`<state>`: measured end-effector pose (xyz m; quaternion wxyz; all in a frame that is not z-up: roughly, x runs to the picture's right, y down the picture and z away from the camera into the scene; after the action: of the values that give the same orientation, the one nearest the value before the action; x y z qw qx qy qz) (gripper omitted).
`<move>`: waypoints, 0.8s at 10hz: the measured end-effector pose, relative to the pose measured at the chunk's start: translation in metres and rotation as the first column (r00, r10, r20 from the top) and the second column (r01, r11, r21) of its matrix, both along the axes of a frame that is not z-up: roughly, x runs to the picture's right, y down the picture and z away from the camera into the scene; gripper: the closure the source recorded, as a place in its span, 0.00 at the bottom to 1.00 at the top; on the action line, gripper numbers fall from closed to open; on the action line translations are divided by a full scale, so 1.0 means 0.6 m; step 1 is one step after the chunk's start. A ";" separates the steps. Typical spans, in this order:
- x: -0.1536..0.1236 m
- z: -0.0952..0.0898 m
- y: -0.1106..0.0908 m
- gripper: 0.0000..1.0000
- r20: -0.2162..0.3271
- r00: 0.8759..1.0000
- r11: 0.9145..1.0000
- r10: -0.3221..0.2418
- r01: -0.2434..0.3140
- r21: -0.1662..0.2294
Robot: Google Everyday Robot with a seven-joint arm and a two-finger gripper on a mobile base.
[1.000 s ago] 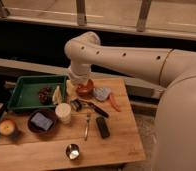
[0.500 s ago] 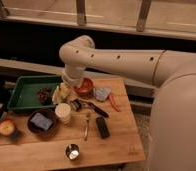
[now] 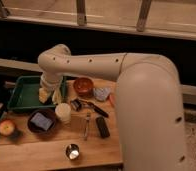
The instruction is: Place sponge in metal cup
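The sponge (image 3: 41, 120) lies flat in a dark bowl (image 3: 52, 127) near the left edge of the table (image 3: 36, 156), towards the front, with nothing touching it. The metal cup (image 3: 72, 151) stands upright by the front edge, about midway along and well apart from the bowl, its mouth free.

The gripper (image 3: 50, 95) hangs over the right rim of the green tray (image 3: 21, 95) at the back left corner, just behind the bowl. It points down with its fingers apart and nothing between them. I judge this spread suits straddling the sponge inside the bowl.

A white cup (image 3: 63, 112) stands just beside the bowl on its right and could be knocked. The arm (image 3: 91, 65) reaches in from the right across the back, leaving the front unblocked.
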<state>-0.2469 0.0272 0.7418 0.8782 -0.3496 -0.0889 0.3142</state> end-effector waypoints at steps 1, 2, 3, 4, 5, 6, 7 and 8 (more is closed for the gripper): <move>-0.026 -0.001 0.019 0.38 0.039 0.999 0.999 -0.034 0.034 -0.010; -0.040 -0.003 0.028 0.38 0.058 0.997 0.999 -0.049 0.050 -0.015; -0.038 -0.002 0.028 0.38 0.058 0.997 0.999 -0.050 0.051 -0.014; -0.034 -0.001 0.026 0.38 0.055 0.997 0.999 -0.048 0.049 -0.014; -0.035 -0.001 0.027 0.38 0.056 0.997 0.999 -0.049 0.050 -0.014; -0.039 -0.002 0.029 0.38 0.058 0.997 0.998 -0.055 0.056 -0.016; -0.043 0.003 0.036 0.38 0.073 0.995 0.997 -0.064 0.067 -0.033; -0.050 0.006 0.051 0.38 0.087 0.994 0.996 -0.067 0.072 -0.050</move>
<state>-0.2769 0.0576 0.7453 0.8744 -0.3888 -0.1057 0.2704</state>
